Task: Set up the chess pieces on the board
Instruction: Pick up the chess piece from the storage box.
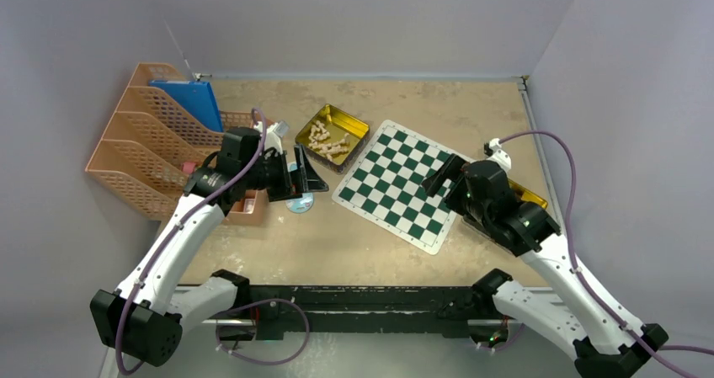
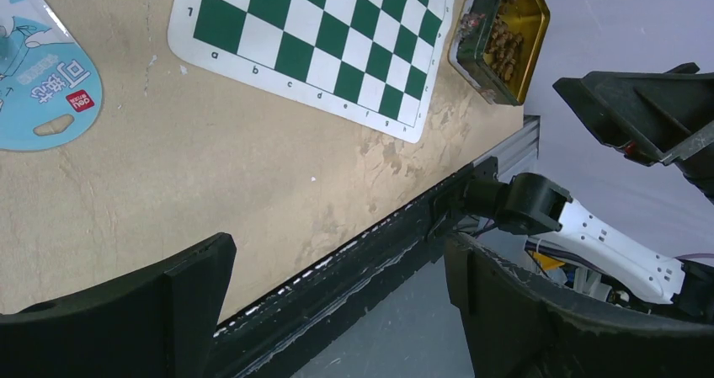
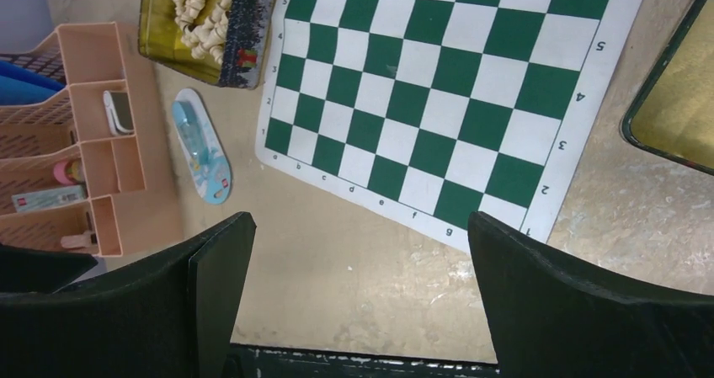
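top view: the dark green and white checked chess mat [image 1: 402, 184] lies mid-table between the arms. pale beige wooden chess pieces [image 1: 328, 141] sit heaped in an open gold tin [image 1: 347, 122] beside its far-left edge. left gripper [image 1: 305, 176] and right gripper [image 1: 442, 176] hang released, jaws spread wide.

left wrist view: only here, dark brown chess pieces [image 2: 501, 37] show, piled in a second gold tin [image 2: 530, 16]. a blue card pack [image 2: 42, 83] reads "deli".

right wrist view: numbers and letters line the mat's white border. a peach plastic desk organiser [image 3: 84, 142] stands nearby.
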`<state>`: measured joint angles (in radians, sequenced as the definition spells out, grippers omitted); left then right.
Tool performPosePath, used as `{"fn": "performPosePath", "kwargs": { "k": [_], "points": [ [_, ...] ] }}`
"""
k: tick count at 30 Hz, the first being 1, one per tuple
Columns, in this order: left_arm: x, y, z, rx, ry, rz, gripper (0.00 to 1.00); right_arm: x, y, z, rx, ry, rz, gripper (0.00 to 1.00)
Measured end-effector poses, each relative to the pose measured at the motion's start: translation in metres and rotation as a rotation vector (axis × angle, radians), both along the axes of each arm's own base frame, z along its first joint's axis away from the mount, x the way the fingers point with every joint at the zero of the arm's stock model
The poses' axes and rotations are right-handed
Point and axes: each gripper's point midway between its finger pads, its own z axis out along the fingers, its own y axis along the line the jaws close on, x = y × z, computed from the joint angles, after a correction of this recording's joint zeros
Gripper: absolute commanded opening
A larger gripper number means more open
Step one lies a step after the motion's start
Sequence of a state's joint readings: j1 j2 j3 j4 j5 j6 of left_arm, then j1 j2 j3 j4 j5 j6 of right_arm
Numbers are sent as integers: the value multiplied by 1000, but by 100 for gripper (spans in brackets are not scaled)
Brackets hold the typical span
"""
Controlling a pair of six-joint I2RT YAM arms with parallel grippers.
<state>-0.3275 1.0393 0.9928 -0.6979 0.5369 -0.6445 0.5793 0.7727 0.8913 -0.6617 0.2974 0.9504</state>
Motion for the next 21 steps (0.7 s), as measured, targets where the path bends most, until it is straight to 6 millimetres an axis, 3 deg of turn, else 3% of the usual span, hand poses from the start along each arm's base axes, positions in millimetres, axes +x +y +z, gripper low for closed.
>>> {"fn": "performPosePath", "kwargs": {
  "k": [10, 17, 21],
  "points": [
    [-1, 2, -4, 15, 17, 7, 94, 11, -11, -9, -88, 47, -73, 99],
    [-4, 4, -10, 31, 47, 12, 94, 37, -16, -7, -175, 74, -171, 97],
    [-7, 5, -10, 33, 56, 11, 93, 52, -22, -10, -242, 96, -219, 89]
  ]
}}
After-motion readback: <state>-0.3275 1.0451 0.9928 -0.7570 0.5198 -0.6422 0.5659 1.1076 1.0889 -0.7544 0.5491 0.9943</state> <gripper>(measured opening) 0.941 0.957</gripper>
